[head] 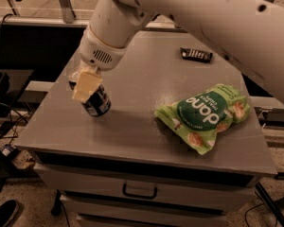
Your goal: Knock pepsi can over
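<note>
The pepsi can (95, 102) is dark blue and leans over to the left near the left edge of the grey table (132, 131); its silver top is mostly hidden behind the gripper. My gripper (86, 84), with cream-coloured fingers, hangs from the white arm and presses against the can's upper side. A green snack bag (203, 116) lies flat on the right half of the table.
A small dark wrapped bar (196, 54) lies at the back of the table. The table's left edge is close to the can. A drawer with a handle (139, 191) sits below the front edge. Cables and dark gear lie on the floor at left.
</note>
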`<state>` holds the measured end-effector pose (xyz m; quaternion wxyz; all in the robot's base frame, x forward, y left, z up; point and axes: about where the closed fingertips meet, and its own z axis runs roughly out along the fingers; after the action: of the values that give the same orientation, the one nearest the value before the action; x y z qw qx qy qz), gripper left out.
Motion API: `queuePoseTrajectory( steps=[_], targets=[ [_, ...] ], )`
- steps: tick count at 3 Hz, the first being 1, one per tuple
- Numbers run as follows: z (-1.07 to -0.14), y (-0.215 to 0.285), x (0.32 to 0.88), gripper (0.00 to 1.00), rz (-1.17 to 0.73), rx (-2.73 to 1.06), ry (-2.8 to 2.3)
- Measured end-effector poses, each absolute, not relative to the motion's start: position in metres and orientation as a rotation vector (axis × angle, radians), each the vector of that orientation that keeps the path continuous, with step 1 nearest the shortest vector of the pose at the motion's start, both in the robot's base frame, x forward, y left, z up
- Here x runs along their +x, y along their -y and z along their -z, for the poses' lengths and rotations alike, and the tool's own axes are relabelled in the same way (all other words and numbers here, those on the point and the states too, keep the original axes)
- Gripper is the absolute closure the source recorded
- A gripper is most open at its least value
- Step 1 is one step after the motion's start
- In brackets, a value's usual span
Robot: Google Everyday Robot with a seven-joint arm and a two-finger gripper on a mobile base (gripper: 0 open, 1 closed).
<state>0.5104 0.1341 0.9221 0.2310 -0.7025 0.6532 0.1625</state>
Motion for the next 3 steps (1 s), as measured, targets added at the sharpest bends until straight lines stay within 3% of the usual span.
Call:
queuePoseTrajectory(
  steps=[3],
  targets=[
    [-0.924, -0.088, 0.561, 1.00, -0.040, -2.222, -1.858]
  ],
)
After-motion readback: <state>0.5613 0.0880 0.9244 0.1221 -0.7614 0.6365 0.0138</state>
